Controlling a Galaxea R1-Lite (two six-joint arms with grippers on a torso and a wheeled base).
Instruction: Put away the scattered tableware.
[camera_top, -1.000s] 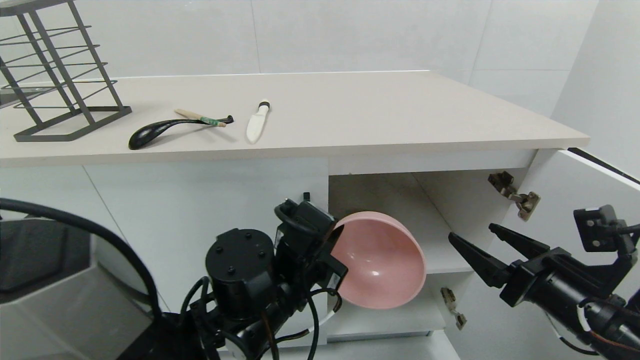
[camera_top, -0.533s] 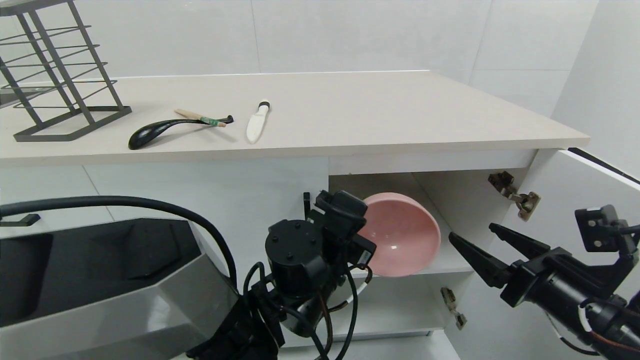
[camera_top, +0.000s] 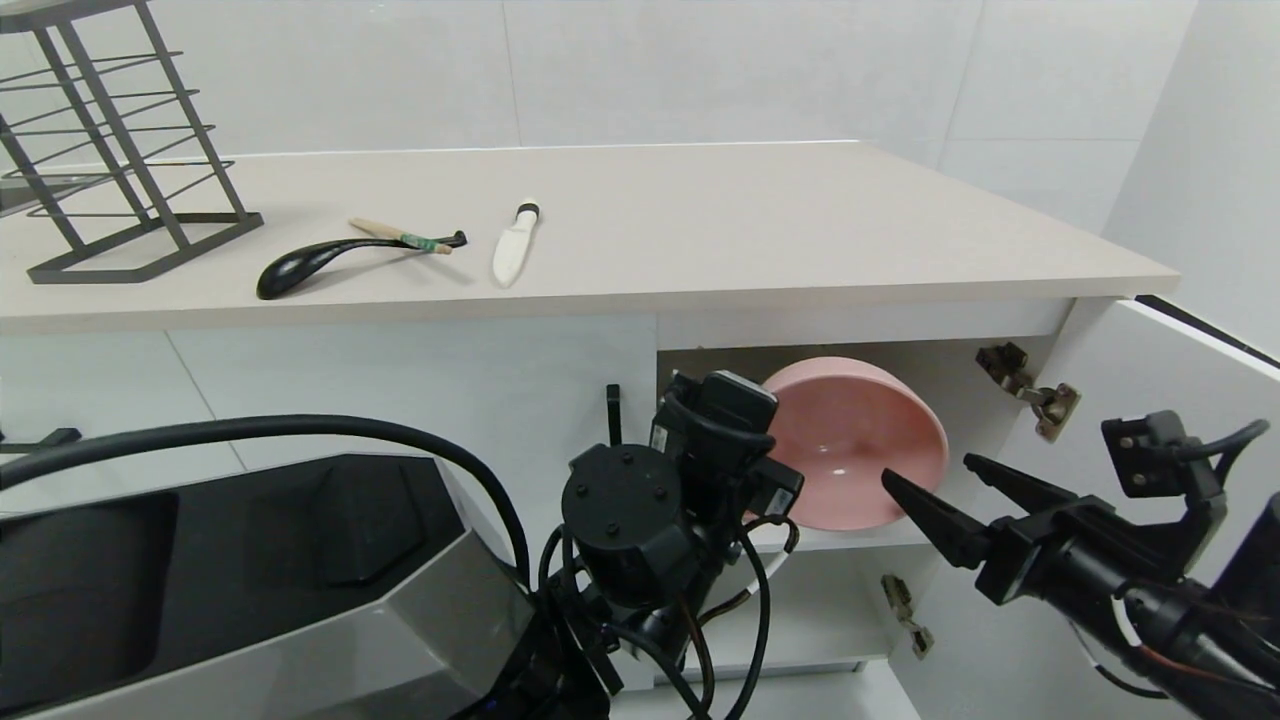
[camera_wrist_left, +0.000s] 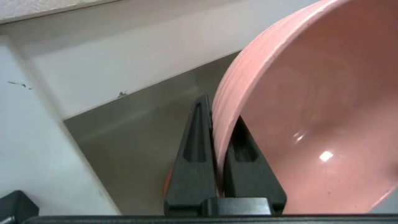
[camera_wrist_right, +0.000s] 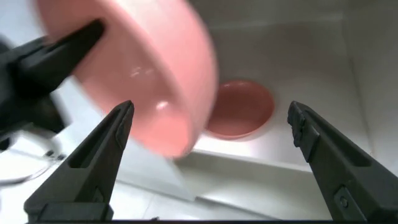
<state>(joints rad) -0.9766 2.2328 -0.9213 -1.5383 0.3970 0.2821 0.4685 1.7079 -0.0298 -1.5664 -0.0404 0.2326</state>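
A pink bowl (camera_top: 855, 445) hangs tilted inside the open cabinet, just above the shelf (camera_top: 860, 538). My left gripper (camera_top: 775, 485) is shut on its rim; in the left wrist view the fingers (camera_wrist_left: 200, 143) pinch the bowl (camera_wrist_left: 305, 124) wall from both sides. A second pink dish (camera_wrist_right: 242, 109) rests on the shelf behind the held bowl (camera_wrist_right: 143, 81). My right gripper (camera_top: 925, 472) stands open just right of the bowl, holding nothing. On the counter lie a black spoon (camera_top: 300, 262), chopsticks (camera_top: 400, 236) and a white knife (camera_top: 515, 245).
The cabinet door (camera_top: 1160, 380) stands open at the right, close to my right arm, with hinges (camera_top: 1030, 390) on the cabinet side. A dark wire rack (camera_top: 110, 150) stands at the counter's left end. The counter's right half (camera_top: 800, 220) is bare.
My left arm has carried the pink bowl up and to the right, from in front of the cabinet into its opening. The right gripper has shifted slightly left toward the bowl.
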